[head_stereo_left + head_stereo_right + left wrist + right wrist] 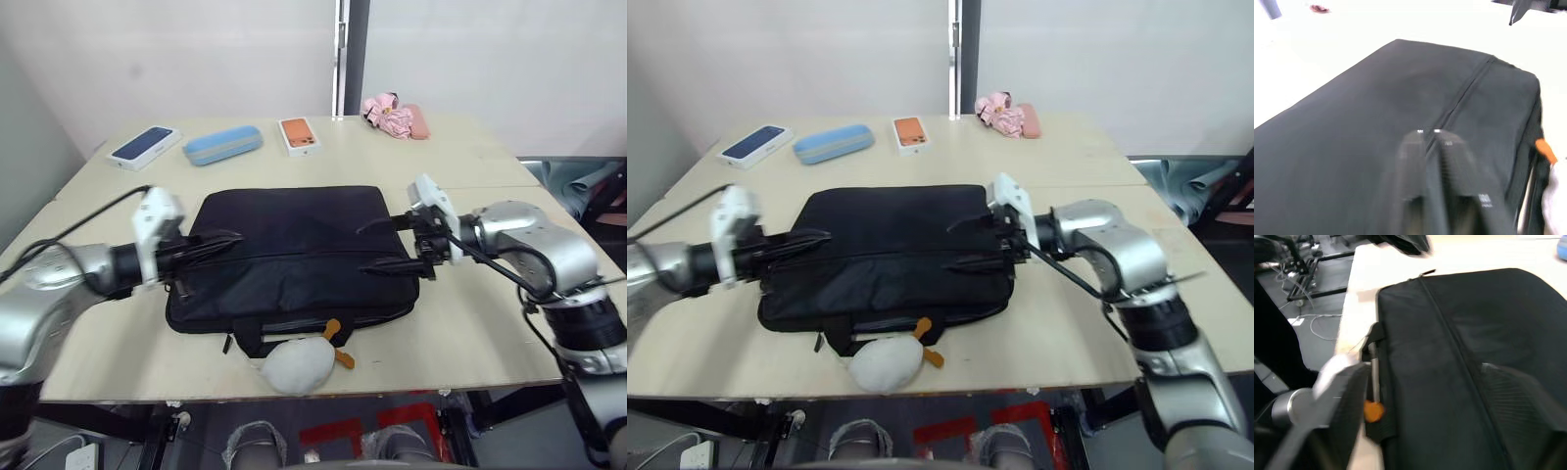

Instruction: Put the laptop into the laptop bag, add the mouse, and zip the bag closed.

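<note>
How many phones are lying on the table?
2. A dark blue phone lies at the far left corner, and an orange phone lies at the far middle, past the black bag. More could be hidden inside the bag.

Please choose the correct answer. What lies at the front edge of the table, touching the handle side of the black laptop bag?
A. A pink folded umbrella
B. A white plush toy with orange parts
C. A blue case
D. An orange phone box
B. The white plush toy with orange parts lies at the table's near edge, against the handle side of the laptop bag; the other items lie along the far side.
</note>
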Controlling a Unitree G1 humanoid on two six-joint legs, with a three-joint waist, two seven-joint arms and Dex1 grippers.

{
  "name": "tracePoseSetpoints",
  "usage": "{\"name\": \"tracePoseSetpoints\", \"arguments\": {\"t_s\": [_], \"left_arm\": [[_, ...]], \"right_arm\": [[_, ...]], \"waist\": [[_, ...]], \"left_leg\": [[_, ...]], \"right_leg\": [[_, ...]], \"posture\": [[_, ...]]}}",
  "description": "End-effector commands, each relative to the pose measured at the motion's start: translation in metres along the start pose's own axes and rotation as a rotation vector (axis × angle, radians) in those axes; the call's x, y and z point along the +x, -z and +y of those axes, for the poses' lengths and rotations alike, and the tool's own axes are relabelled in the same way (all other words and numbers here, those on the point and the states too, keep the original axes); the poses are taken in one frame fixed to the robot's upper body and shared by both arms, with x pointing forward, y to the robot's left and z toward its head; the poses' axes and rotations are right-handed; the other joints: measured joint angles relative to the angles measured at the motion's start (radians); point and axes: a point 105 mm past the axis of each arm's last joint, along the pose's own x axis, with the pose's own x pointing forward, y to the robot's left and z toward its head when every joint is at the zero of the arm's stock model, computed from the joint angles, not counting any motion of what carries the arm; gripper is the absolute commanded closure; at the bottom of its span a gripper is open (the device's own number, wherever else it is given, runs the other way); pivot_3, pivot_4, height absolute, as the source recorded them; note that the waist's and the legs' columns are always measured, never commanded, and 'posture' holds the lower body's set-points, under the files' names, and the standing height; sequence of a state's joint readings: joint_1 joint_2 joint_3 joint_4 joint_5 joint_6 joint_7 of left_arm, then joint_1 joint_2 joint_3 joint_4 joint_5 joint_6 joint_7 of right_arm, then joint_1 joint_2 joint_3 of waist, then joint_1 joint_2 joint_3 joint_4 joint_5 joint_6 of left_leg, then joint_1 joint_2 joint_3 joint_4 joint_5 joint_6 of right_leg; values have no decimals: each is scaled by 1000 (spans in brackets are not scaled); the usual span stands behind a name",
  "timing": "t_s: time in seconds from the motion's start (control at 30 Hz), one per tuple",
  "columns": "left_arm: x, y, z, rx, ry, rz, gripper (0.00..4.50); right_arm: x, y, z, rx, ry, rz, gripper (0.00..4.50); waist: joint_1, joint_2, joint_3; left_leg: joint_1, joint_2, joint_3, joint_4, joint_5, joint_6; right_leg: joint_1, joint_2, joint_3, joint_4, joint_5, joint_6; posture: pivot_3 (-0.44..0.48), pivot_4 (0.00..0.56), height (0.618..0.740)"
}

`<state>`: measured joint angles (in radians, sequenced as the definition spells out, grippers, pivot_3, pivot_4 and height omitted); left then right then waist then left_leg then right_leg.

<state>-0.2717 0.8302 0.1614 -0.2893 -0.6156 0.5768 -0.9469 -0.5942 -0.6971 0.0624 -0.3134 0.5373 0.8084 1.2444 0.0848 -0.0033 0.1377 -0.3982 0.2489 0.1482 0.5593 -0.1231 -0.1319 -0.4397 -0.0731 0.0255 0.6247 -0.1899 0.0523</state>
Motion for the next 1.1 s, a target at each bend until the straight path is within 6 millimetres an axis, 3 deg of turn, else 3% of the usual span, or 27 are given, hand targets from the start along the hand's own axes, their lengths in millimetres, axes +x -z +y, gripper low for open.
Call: {"name": "tracePoseSetpoints", "arguments": {"t_s": [0.03,0.17,0.3,0.4,0.53,0.63,0.87,1.1], "left_arm": [[30,11,3,46,67,13,4500],[71,18,11,61,143,-4,4500],[91,23,17,80,168,4,4500],[102,44,13,59,219,72,4500],[101,79,10,38,242,195,4500],[100,92,7,20,245,220,4500],[103,97,8,22,214,219,4500],[102,99,7,36,205,220,4500]], "right_arm": [[-1,-4,23,-49,-63,39,31],[14,18,33,-111,-121,146,31],[26,25,36,-122,-162,156,31],[39,32,39,-150,-225,171,31],[53,35,40,-175,-284,168,31],[62,38,42,-182,-321,168,31],[88,48,40,-201,-397,186,31],[105,60,34,-237,-445,230,31]], "waist": [[1,0,0],[9,0,0],[7,0,0],[8,0,0],[11,0,-1],[11,-1,-5],[7,-1,-15],[7,-1,-18]], "left_leg": [[0,0,0,1,0,0],[0,0,-1,6,0,1],[-1,-1,-1,11,0,2],[-1,-1,-1,11,0,2],[-1,-1,-2,11,0,2],[3,-1,-2,12,0,2],[13,-1,-2,12,0,2],[14,-1,-2,12,0,2]], "right_leg": [[0,0,0,1,0,0],[1,-1,1,5,1,1],[1,-1,2,7,2,1],[1,-1,1,7,2,1],[2,-2,1,7,2,1],[6,-2,1,7,2,1],[14,-3,2,8,2,1],[15,-3,1,8,2,1]], "posture": [[0,150,740],[0,150,740],[0,150,740],[0,150,740],[0,150,740],[0,150,740],[0,150,740],[0,150,740]]}}
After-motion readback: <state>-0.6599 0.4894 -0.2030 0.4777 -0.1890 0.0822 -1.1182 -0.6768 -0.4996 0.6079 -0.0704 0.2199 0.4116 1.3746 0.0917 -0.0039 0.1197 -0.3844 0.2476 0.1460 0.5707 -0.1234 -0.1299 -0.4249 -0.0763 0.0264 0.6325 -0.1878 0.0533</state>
